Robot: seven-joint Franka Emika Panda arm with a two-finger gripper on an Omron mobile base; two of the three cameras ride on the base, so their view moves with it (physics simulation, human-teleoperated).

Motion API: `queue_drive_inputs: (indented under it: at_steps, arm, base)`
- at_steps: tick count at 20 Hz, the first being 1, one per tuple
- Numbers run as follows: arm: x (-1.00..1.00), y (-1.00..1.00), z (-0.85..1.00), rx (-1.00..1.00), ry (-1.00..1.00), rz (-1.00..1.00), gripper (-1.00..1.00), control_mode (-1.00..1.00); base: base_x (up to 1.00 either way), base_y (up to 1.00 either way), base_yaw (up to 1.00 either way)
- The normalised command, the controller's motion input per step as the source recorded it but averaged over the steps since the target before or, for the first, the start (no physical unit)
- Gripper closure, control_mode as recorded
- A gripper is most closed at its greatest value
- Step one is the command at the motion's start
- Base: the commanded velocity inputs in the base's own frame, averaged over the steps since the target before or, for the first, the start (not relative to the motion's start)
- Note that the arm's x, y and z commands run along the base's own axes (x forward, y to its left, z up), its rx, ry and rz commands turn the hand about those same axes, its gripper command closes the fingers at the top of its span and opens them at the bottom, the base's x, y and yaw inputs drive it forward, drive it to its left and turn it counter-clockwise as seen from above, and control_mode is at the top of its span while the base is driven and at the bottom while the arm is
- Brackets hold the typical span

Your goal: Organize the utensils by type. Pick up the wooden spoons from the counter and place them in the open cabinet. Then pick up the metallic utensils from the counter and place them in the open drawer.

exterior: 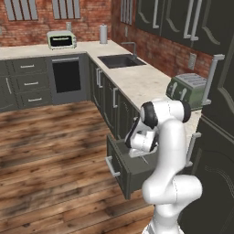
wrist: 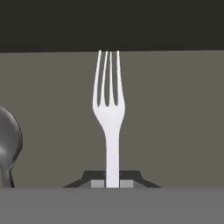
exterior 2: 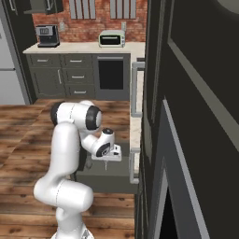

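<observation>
The counter point(exterior: 137, 82) runs along the brick wall, carrying a sink point(exterior: 119, 60) and a green toaster point(exterior: 187, 89). Below its near end the open drawer point(exterior: 130, 171) stands pulled out over the wooden floor, its silver bar handle facing outward. The white arm bends down over this drawer, and the gripper point(exterior: 144, 158) hangs just above its inside.

In the hand view the gripper point(wrist: 112, 183) is nearly closed, its two fingertips pinching the handle end of the white fork point(wrist: 109, 113). The fork points straight away from the fingers, tines toward the drawer's dark far wall, over the grey drawer floor point(wrist: 175, 118). Whether it touches that floor I cannot tell. The dark-grey metal spoon point(wrist: 8, 146) lies in the drawer to the fork's left, well apart from it.
</observation>
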Motion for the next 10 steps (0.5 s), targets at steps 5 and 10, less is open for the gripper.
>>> queue_drive_inputs:
  at_steps: [5,10]
  arm:
    - [0.10,0.05,-0.06,0.00,0.00,0.00,-1.00,-1.00]
    - [0.00,0.00,0.01,0.00,0.00,0.00,-1.00,-1.00]
  base:
    - [0.00,0.00,0.00]
    - [0.00,0.00,0.00]
